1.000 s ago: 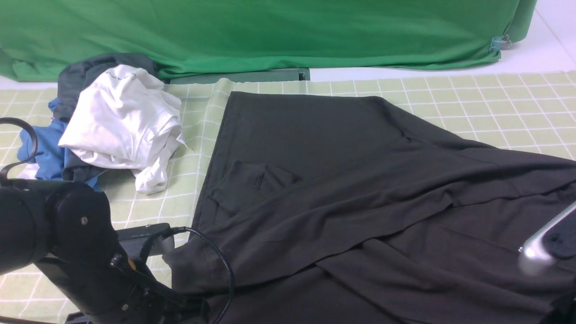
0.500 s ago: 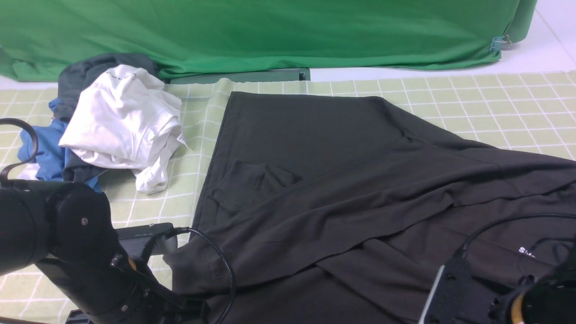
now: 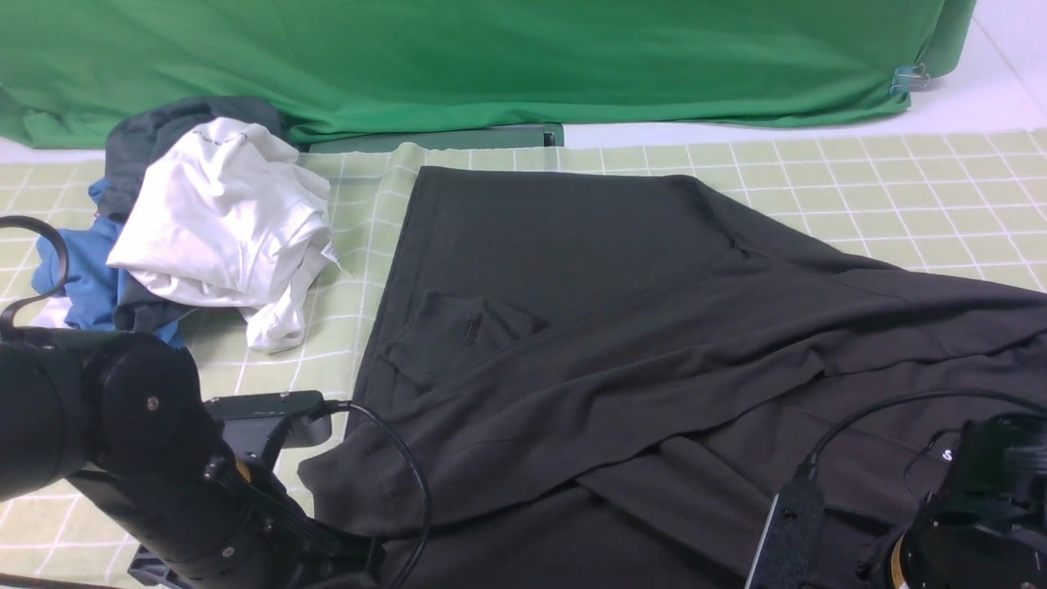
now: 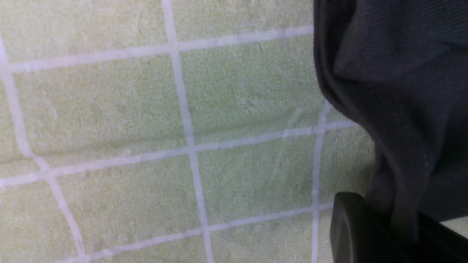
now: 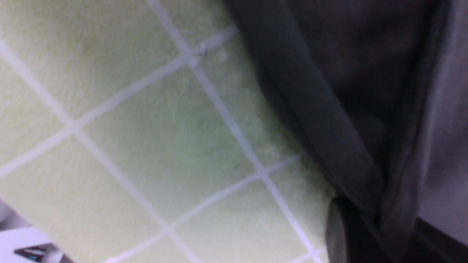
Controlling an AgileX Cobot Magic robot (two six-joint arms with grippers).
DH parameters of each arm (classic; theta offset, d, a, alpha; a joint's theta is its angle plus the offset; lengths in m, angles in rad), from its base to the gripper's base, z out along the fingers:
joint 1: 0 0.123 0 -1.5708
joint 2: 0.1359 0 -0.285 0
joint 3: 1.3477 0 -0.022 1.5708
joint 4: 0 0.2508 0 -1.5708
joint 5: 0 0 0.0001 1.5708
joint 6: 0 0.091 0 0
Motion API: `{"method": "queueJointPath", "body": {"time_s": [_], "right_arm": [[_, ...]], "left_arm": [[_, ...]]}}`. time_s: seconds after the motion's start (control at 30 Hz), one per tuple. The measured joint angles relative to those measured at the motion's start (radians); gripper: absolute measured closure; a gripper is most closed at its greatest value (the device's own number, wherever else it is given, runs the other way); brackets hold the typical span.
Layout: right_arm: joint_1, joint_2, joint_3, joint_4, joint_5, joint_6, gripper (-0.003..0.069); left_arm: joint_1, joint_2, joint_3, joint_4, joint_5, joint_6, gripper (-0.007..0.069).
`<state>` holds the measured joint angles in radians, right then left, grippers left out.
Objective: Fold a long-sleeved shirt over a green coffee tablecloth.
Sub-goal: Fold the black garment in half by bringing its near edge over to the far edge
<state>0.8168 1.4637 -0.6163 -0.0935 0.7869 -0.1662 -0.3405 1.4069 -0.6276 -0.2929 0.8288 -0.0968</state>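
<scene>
left hand [image 4: 398,226] pinches long-sleeved shirt [image 3: 572,270] cuff, raised slightly | right hand [image 5: 382,230] newly lowered, pinching shirt edge

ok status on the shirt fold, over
left jaws, right jaws both shut on shirt. shirt spread on cloth. clothes pile at left, not touching it.

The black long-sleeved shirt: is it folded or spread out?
Partly folded: the shirt is mostly spread on the checked tablecloth, one sleeve laid across it.

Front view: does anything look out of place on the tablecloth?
Yes: a crumpled white shirt and blue garment lie heaped at the far left of the tablecloth, apart from the long-sleeved shirt: clutter beside the fold.
</scene>
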Motion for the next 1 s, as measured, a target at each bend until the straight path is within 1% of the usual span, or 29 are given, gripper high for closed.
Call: {"method": "queueJointPath", "body": {"time_s": [0.07,0.17,0.27,0.3,0.33,0.37,0.4,0.43,0.57,0.67,0.83,0.97,1.0], "right_arm": [[0.0,-0.018,-0.01,0.005,0.037,0.0,0.0616],[0.0,-0.077,-0.013,0.032,0.126,0.004,0.0617],[0.0,-0.147,0.001,0.094,0.171,0.006,0.0618],[0.0,-0.151,0.002,0.094,0.171,0.006,0.0618],[0.0,-0.167,0.011,0.12,0.179,0.006,0.0618],[0.0,-0.195,0.034,0.15,0.196,0.005,0.0618],[0.0,-0.198,0.037,0.157,0.201,0.005,0.0618],[0.0,-0.215,0.058,0.172,0.226,0.004,0.0618],[0.0,-0.228,0.077,0.189,0.263,0.004,0.0618],[0.0,-0.228,0.077,0.182,0.259,0.033,0.0618],[-0.001,-0.229,0.023,0.094,0.278,0.116,0.0619],[-0.064,-0.226,-0.087,0.056,0.29,0.139,0.062],[-0.102,-0.222,-0.127,0.052,0.291,0.14,0.062]], "left_arm": [[0.0,-0.019,0.0,0.0,0.008,0.003,0.0603],[0.0,-0.096,0.0,0.0,0.067,0.003,0.0603],[0.0,-0.175,0.003,-0.019,0.136,0.003,0.0603],[0.0,-0.18,0.003,-0.025,0.139,0.003,0.0603],[0.0,-0.198,0.009,-0.039,0.154,0.003,0.0603],[0.0,-0.234,0.031,-0.085,0.174,0.003,0.0603],[0.0,-0.237,0.039,-0.092,0.178,0.003,0.0603],[0.0,-0.265,0.079,-0.144,0.194,0.003,0.0603],[0.0,-0.299,0.164,-0.214,0.245,0.003,0.0603],[0.0,-0.31,0.169,-0.227,0.27,0.003,0.0603],[0.0,-0.318,0.097,-0.22,0.273,-0.003,0.0603],[0.0,-0.319,0.023,-0.191,0.247,-0.004,0.0603],[0.0,-0.317,-0.001,-0.177,0.222,-0.005,0.0603]]}}
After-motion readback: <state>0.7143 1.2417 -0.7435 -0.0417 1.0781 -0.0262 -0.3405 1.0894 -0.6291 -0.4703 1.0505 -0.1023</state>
